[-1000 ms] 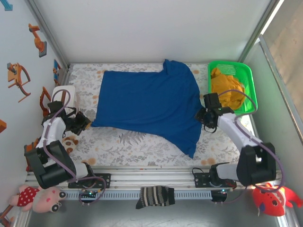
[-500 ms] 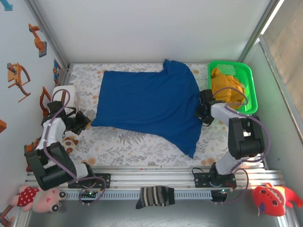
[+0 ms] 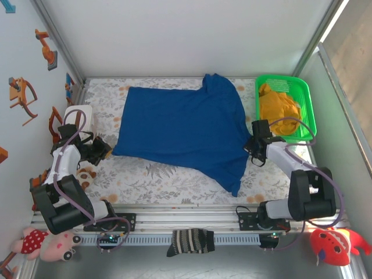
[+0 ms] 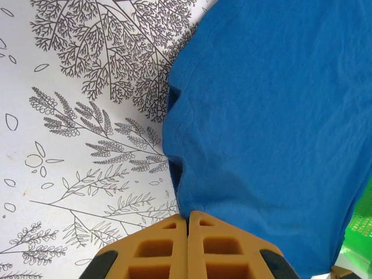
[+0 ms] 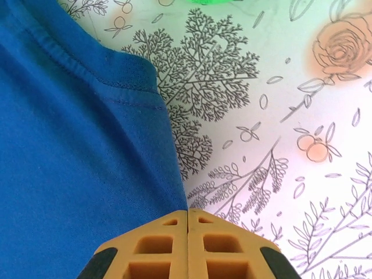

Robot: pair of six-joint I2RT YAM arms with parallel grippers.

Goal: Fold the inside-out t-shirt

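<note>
Blue shirt (image 3: 180, 131) lies spread on the floral mat (image 3: 174, 177), mid-table, between the two arms. One sleeve points to the back corner by the green basket (image 3: 305, 99), and a pointed tail runs toward the near edge.

Change over the last second: the right gripper (image 3: 254, 145) went from part-open to fully closed at the shirt's right edge. The right wrist view shows its jaws pressed together with the blue edge running straight into the seam between them, so the cloth looks pinched. The left gripper (image 3: 103, 149) has stayed closed at the lower-left corner, hem likewise meeting its jaws. Shirt outline is much as before, the lower-left corner held up off the table.

Judgement: both sides now gripped, ready for a first fold.

Cloth: mostly flat, few wrinkles. The stitched hem shows raw-side up. No lettering seen.
</note>
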